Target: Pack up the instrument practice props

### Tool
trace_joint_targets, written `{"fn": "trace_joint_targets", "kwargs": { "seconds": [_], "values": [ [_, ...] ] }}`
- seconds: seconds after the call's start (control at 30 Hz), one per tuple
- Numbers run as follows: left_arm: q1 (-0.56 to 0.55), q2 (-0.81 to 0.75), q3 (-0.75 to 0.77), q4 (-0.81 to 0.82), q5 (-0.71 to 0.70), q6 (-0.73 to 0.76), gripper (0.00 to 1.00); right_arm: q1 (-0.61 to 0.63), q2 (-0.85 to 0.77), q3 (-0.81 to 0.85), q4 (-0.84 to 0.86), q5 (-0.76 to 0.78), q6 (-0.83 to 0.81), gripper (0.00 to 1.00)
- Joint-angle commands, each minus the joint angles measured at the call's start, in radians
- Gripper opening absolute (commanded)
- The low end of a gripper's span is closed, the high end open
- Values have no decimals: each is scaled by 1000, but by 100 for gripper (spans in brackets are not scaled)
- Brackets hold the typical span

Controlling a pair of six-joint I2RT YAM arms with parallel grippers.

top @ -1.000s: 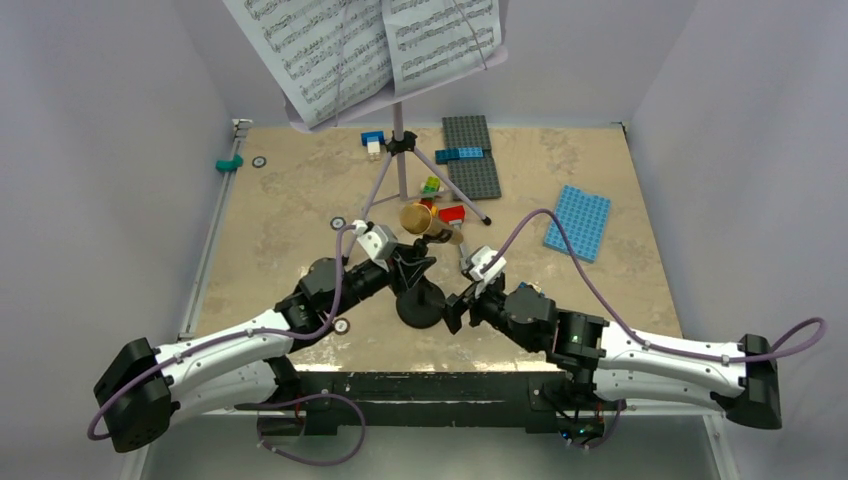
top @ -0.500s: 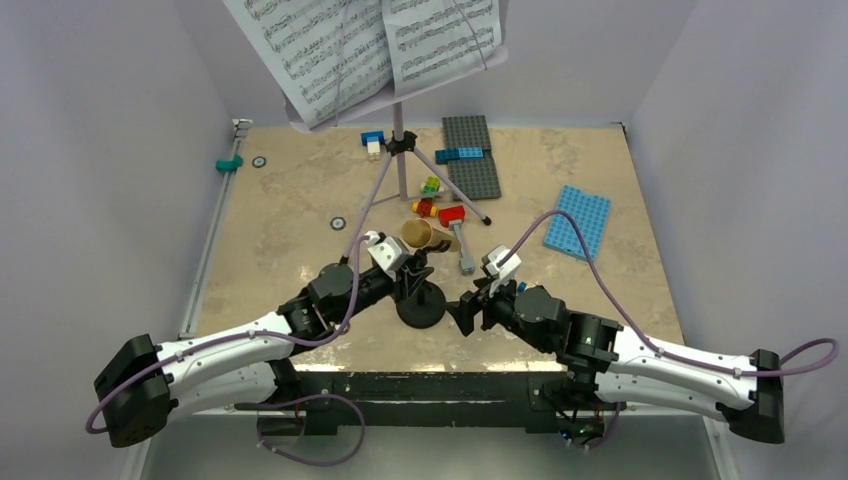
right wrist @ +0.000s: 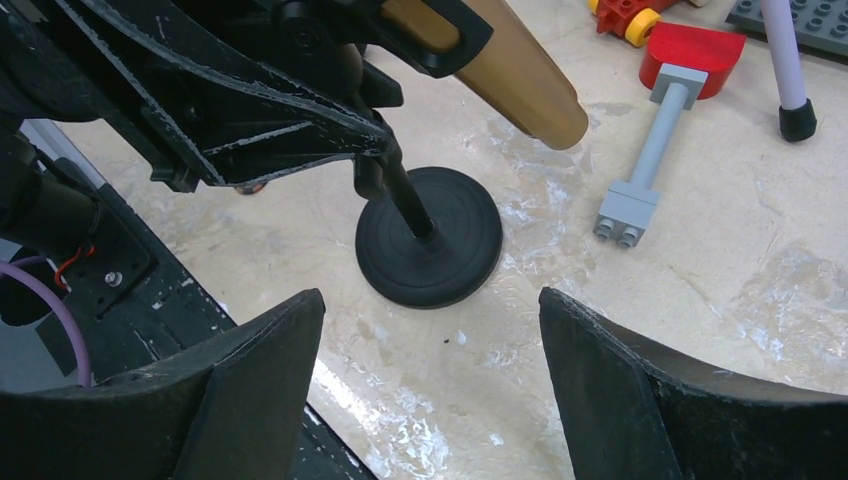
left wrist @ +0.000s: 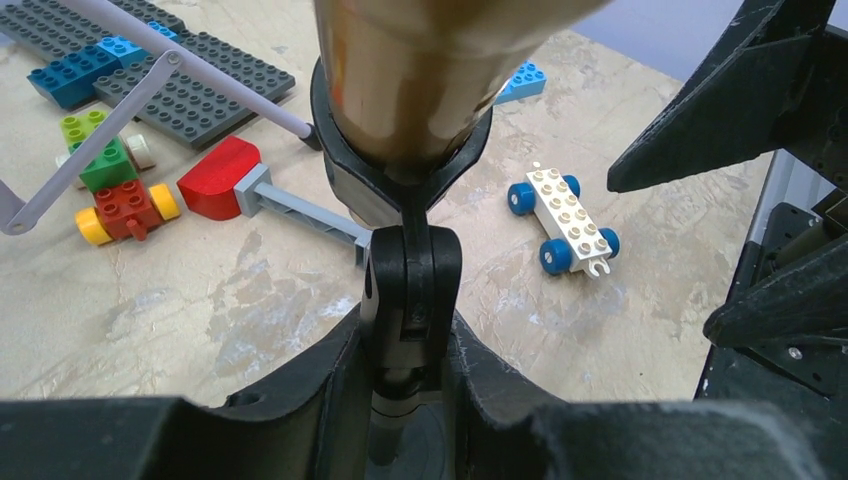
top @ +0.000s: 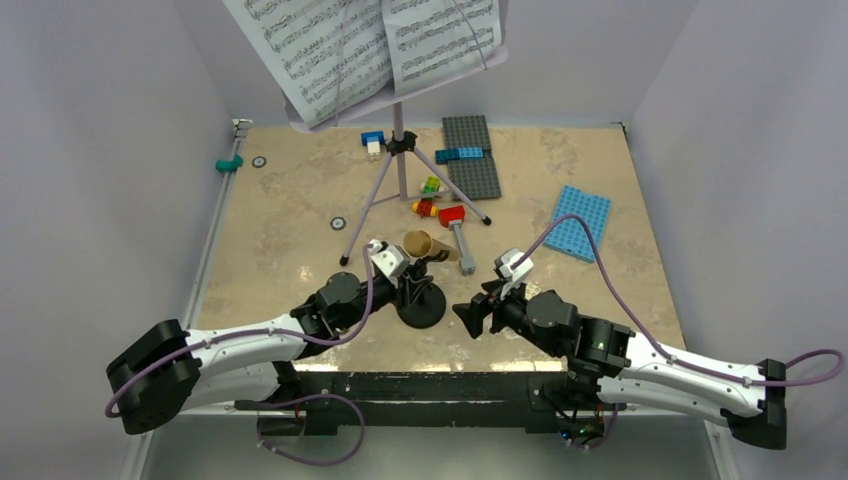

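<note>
Over on the left, the left gripper (left wrist: pixel 405 365) is clamped tight on the thin black stem of the mic stand (top: pixel 421 308), fingers pressed to either side of it just below the clip. The stand is at the near edge of the table (top: pixel 270 230), right between the two arms, and its round base looks flat on the surface. Up in the clip sits the gold-brown microphone (top: pixel 425 243), tilted, with its tapered body slanting to the right.

Behind that, at the middle of the table, the lilac music stand (top: pixel 400 165) is upright on its tripod legs, and the white sheet-music pages (top: pixel 340 50) are spread across its desk at the top. A red-headed toy hammer (top: pixel 458 228) lies between the tripod legs and the microphone, with a few coloured bricks (top: pixel 428 190) beside it.

Moving right, the right gripper (top: pixel 470 314) hangs just beside the stand's base, pointed at it, jaws spread wide with nothing between them. Further right a blue baseplate (top: pixel 578 222) lies well apart from everything.
</note>
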Motion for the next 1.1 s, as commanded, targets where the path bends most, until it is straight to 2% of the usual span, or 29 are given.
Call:
{"fn": "trace_joint_targets", "kwargs": {
  "seconds": [0.0, 0.13, 0.23, 0.33, 0.37, 0.53, 0.67, 0.93, 1.07],
  "values": [
    [-2, -49, -22, -23, 9, -53, 26, -4, -6, -2, -14, 23, 21, 83],
    [-1, -118, -25, -45, 2, -67, 51, -4, 8, 8, -12, 23, 14, 83],
    [-1, -171, -30, -52, 4, -73, 64, -4, 13, 15, -15, 25, 9, 83],
    [-1, -220, -32, -53, 16, -75, 96, -4, 16, 22, -14, 24, 5, 83],
    [-1, -243, -32, -52, 21, -75, 99, -4, 17, 25, -13, 24, 4, 83],
    [-1, -299, -12, -54, 28, -67, 100, -3, 19, 33, -13, 18, 1, 83],
    [-1, -287, 25, -76, 35, -23, 98, -4, 18, 36, -18, 16, -1, 83],
    [-1, -175, 80, -66, 89, 33, 78, -4, -2, 40, -42, 20, -2, 82],
    [0, -131, 106, -75, 116, 49, 62, -4, -11, 39, -48, 23, -2, 82]
  ]
}}
